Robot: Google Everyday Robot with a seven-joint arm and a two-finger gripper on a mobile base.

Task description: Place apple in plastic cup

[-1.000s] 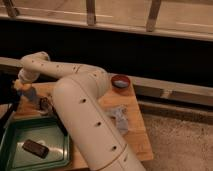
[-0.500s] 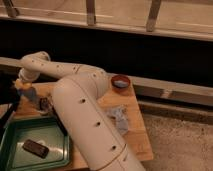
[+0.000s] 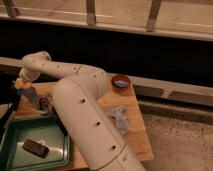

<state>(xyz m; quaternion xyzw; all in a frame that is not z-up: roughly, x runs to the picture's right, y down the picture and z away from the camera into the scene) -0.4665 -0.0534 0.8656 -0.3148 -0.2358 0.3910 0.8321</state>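
While gripper (image 3: 19, 89) hangs at counter's (image 3: 137, 131) far left edge, jaws are opening, empty, just above plastic cup (image 3: 29, 94). Step: placement.

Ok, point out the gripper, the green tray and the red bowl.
gripper (image 3: 19, 91): camera view, far left, dark part over the table edge.
green tray (image 3: 12, 131): camera view, left rim.
red bowl (image 3: 120, 81): camera view, blue inside.

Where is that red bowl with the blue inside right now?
The red bowl sits at the wooden table's far right corner. The gripper is at the opposite, left edge.
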